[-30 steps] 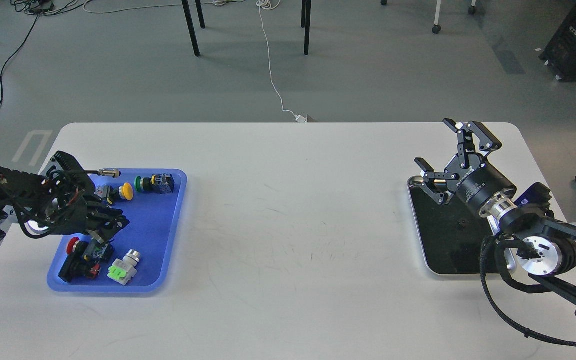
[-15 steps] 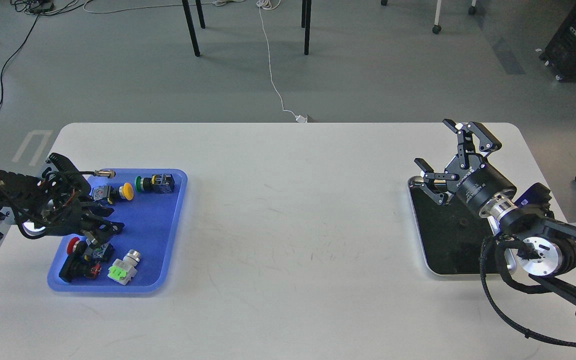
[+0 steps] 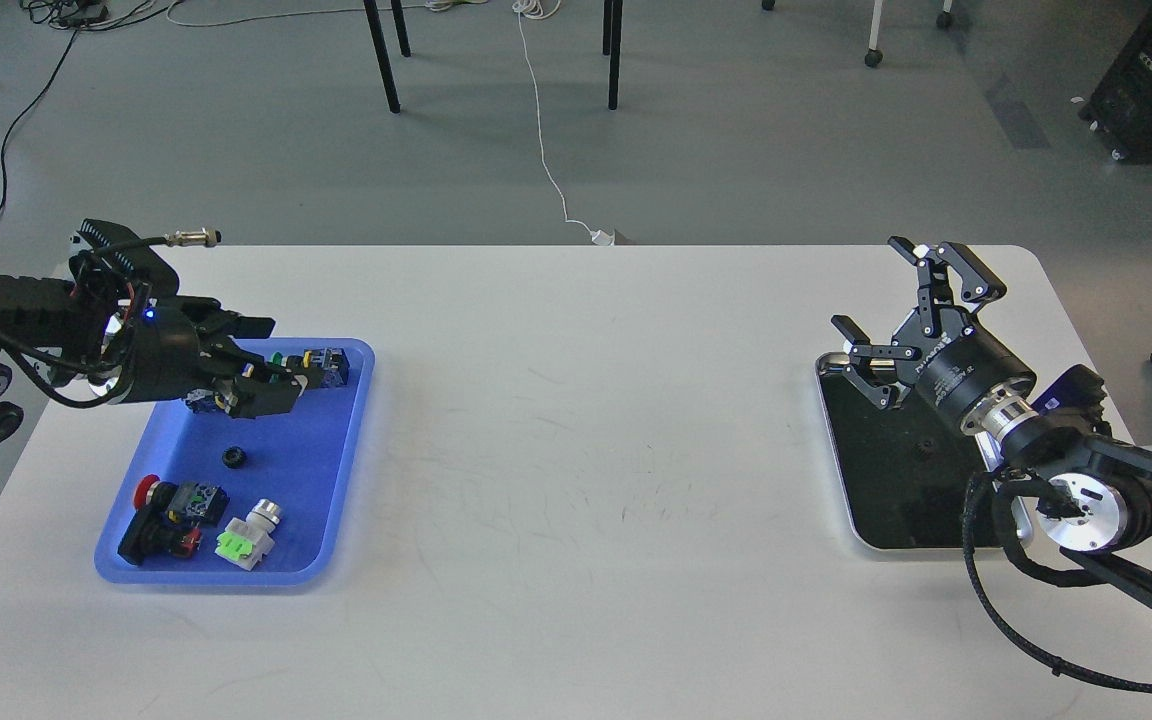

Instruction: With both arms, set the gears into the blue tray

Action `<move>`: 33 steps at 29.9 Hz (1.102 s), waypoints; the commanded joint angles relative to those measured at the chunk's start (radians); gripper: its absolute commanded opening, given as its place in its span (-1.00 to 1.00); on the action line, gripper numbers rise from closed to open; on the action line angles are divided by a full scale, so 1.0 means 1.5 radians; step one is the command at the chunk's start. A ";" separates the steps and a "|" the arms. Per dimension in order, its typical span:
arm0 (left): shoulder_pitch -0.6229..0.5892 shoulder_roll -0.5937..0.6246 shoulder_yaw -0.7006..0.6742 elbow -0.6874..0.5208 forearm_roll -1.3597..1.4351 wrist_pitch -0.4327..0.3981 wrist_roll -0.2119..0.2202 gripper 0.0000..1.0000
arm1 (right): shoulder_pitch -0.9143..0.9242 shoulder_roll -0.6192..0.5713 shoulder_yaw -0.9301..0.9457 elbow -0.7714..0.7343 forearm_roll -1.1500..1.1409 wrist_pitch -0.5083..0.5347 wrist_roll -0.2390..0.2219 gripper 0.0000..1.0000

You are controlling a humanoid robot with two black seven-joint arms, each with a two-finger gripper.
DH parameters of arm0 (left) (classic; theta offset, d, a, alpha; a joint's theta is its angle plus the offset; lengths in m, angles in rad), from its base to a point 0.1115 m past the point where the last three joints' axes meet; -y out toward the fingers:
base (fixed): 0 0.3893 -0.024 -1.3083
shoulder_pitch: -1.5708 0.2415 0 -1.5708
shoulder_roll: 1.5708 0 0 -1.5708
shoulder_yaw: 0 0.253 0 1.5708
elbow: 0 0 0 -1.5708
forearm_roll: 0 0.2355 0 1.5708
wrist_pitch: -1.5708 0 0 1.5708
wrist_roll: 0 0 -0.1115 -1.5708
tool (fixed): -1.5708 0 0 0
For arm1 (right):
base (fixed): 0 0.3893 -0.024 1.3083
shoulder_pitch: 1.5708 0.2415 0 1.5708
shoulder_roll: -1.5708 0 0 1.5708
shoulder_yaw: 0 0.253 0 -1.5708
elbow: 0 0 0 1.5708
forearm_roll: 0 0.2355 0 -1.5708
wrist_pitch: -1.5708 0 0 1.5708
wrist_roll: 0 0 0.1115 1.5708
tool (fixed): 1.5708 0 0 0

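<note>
The blue tray (image 3: 308, 470) lies at the table's left. One small black gear (image 3: 233, 457) rests flat on its floor, near the middle. My left gripper (image 3: 281, 358) hovers over the tray's far end, above and beyond that gear, with its fingers apart and nothing between them. At the right, my right gripper (image 3: 866, 283) stands open over the far end of the black tray (image 3: 886, 500), holding nothing. A tiny gear (image 3: 926, 447) lies on that black tray, just left of my right wrist.
Push-button switches share the blue tray: a red one (image 3: 161, 500) and a green-and-white one (image 3: 246, 540) at the near end, a green-and-black one (image 3: 321, 365) at the far end beside my left fingers. Bare white table (image 3: 586, 450) spans between the trays.
My left gripper has lifted off the blue tray's middle and drawn up toward its far end, uncovering a gear lying where it had been. The right arm has hardly moved.
</note>
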 commanded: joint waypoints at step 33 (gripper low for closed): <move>0.386 -0.380 -0.452 -0.016 -0.663 0.091 0.039 0.96 | -0.003 0.000 0.004 0.001 0.000 0.000 0.000 0.94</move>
